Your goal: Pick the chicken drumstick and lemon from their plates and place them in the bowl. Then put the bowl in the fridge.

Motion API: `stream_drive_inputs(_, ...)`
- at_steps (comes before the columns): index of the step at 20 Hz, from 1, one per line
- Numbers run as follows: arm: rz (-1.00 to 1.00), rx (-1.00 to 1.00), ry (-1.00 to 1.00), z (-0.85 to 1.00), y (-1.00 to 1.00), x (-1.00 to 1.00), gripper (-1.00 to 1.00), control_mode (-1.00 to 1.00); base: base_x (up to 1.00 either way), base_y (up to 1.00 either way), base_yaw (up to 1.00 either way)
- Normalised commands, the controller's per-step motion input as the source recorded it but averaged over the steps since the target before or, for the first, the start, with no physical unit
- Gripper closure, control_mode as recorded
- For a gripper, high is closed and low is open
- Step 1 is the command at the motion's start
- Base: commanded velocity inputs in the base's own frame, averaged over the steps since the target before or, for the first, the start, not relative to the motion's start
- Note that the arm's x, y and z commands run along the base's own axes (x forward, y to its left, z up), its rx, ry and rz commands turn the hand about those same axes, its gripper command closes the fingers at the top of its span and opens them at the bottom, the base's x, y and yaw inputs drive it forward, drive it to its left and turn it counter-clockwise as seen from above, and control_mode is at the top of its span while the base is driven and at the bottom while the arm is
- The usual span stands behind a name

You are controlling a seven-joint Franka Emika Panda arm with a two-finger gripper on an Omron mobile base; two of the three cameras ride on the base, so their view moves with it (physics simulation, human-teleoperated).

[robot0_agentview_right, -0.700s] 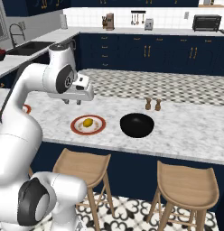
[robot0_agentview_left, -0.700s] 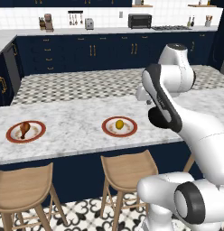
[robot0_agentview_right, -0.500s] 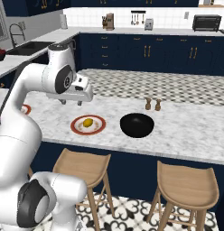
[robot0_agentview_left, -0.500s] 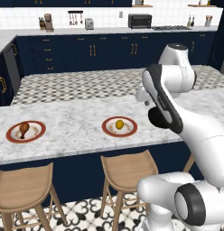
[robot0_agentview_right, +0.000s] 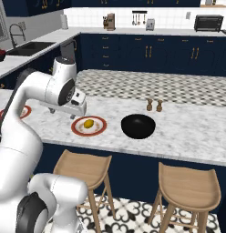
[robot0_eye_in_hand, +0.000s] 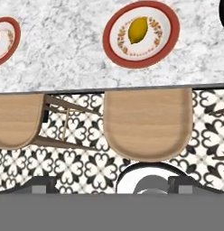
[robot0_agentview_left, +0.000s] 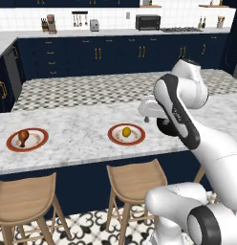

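The lemon [robot0_agentview_left: 126,131] [robot0_agentview_right: 89,123] [robot0_eye_in_hand: 137,30] lies on a red-rimmed plate [robot0_agentview_left: 113,138] [robot0_agentview_right: 76,128] [robot0_eye_in_hand: 118,54] on the marble counter. Further left, the chicken drumstick [robot0_agentview_left: 23,136] rests on a second plate [robot0_agentview_left: 39,143] [robot0_eye_in_hand: 7,43]. To the right of the lemon's plate stands the empty black bowl [robot0_agentview_right: 138,126] [robot0_eye_in_hand: 223,13], partly behind my arm in the left base view [robot0_agentview_left: 164,127]. My gripper [robot0_agentview_left: 146,117] [robot0_agentview_right: 63,113] [robot0_eye_in_hand: 111,187] hovers open and empty above the counter beside the lemon's plate. The fridge is out of view.
Wooden stools [robot0_agentview_left: 134,179] [robot0_agentview_right: 85,166] [robot0_eye_in_hand: 147,122] stand along the counter's near edge over patterned floor. Two small shakers [robot0_agentview_right: 154,105] stand behind the bowl. Navy cabinets and a back counter line the far wall.
My hand has sunk a little and shifted left, closer to the lemon's plate. Nothing on the counter has moved except the drumstick, which has shifted slightly on its plate.
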Motion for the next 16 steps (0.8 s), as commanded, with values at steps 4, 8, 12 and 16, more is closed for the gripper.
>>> stream_drive_inputs(4,-0.03,-0.06,0.25,-0.16,0.08,0.48,-1.0,-1.0,0.0,0.0,0.0)
stream_drive_inputs(8,0.0,-0.05,0.06,-0.46,0.0,0.53,-1.0,-1.0,0.0,0.0,0.0)
stream_drive_inputs(12,0.0,-0.02,0.01,-0.44,0.0,0.57,-1.0,-1.0,0.0,0.0,0.0)
stream_drive_inputs(16,0.0,-0.01,0.03,-0.35,0.0,0.67,-1.0,-1.0,0.0,0.0,0.0)
